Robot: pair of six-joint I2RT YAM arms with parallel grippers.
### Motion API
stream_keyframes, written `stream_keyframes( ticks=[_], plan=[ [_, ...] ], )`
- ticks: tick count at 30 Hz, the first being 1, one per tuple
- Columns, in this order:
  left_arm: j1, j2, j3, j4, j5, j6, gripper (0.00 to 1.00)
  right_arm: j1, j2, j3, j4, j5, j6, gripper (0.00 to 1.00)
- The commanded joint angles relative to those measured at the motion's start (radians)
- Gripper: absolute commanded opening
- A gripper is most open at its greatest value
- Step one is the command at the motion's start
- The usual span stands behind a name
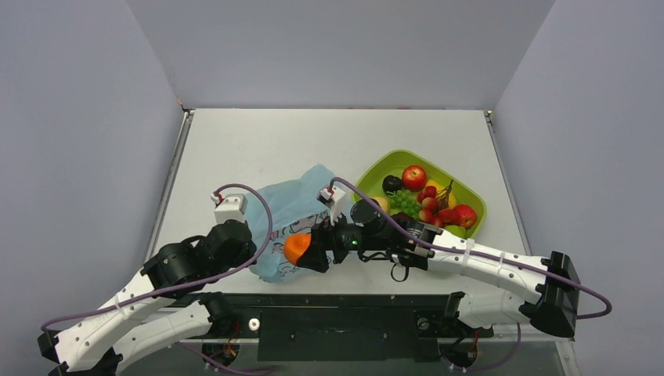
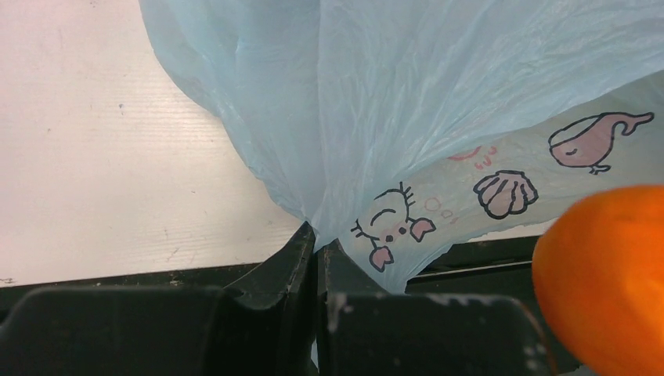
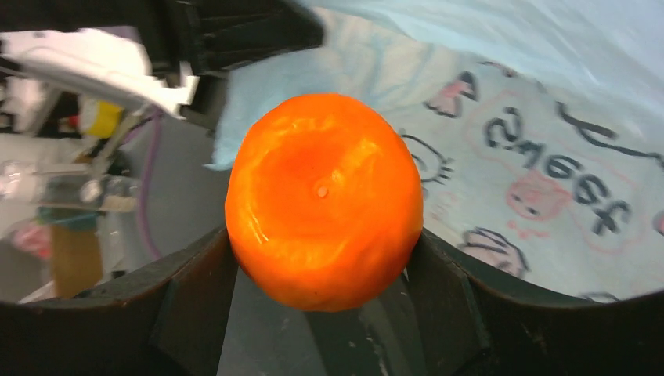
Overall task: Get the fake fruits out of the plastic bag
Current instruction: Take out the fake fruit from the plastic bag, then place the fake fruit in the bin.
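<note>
Right gripper [image 3: 321,262]: clamped on the glossy orange toy fruit [image 3: 325,200], one finger on each flank. The fruit bulges out past the fingertips.

Risks from here:
- The shell is smooth and round and the contact is on the sides only. A quick swing or any slackening could squirt it out.
- In the top view it hangs near the table's [image 1: 313,141] near edge, so a drop could roll it off the front.
- The thin crinkly light-blue plastic bag with cartoon prints [image 2: 391,94] is just behind the fruit. I can't tell from the wrist view whether any film touches its underside. If it does, the bag gets dragged along.

Left gripper [image 2: 317,247]: fingers together, pinching a gathered fold at the bag's near corner. That pinch is the only anchor. It holds very little film, so a tug from the right arm could pull it free.

Position: the orange sits between the right gripper's fingers, outside the bag and just beside its near edge, to the right of the left gripper's pinch.

The lime-green plastic tray [image 1: 381,160] lies to the right, close to the bag and already crowded with fruit. A green grape cluster [image 1: 429,205] lies in it. A high release there could bounce off the pile.

Bag contents aren't visible.
</note>
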Motion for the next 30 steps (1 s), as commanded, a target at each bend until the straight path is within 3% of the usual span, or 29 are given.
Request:
stream_keyframes(
  ticks=[1, 4, 7, 10, 13, 21, 24, 30],
  plan=[
    [0.000, 0.017, 0.020, 0.010, -0.018, -0.001, 0.00, 0.009, 0.025, -0.009, 0.266, -0.204, 0.102, 0.00],
    [0.000, 0.016, 0.020, 0.004, -0.025, -0.009, 0.00, 0.015, 0.048, -0.019, 0.461, -0.209, 0.162, 0.00],
    [0.000, 0.001, 0.020, 0.004, -0.030, -0.012, 0.00, 0.016, 0.028, -0.011, 0.485, -0.064, 0.158, 0.00],
    [0.001, -0.006, 0.020, 0.007, -0.036, -0.010, 0.00, -0.013, 0.008, 0.037, 0.340, 0.110, 0.132, 0.00],
    [0.006, 0.009, 0.029, 0.026, -0.037, 0.016, 0.00, -0.121, -0.014, 0.050, 0.245, 0.224, 0.129, 0.00],
    [0.031, 0.106, 0.058, 0.194, -0.050, 0.163, 0.00, -0.416, -0.152, 0.022, -0.011, 0.325, 0.054, 0.00],
    [0.115, 0.197, 0.136, 0.239, -0.009, 0.259, 0.00, -0.515, -0.200, 0.019, -0.106, 0.442, 0.028, 0.00],
    [0.359, 0.373, 0.302, 0.309, 0.200, 0.442, 0.00, -0.690, -0.223, -0.046, -0.205, 0.518, 0.003, 0.00]
  ],
)
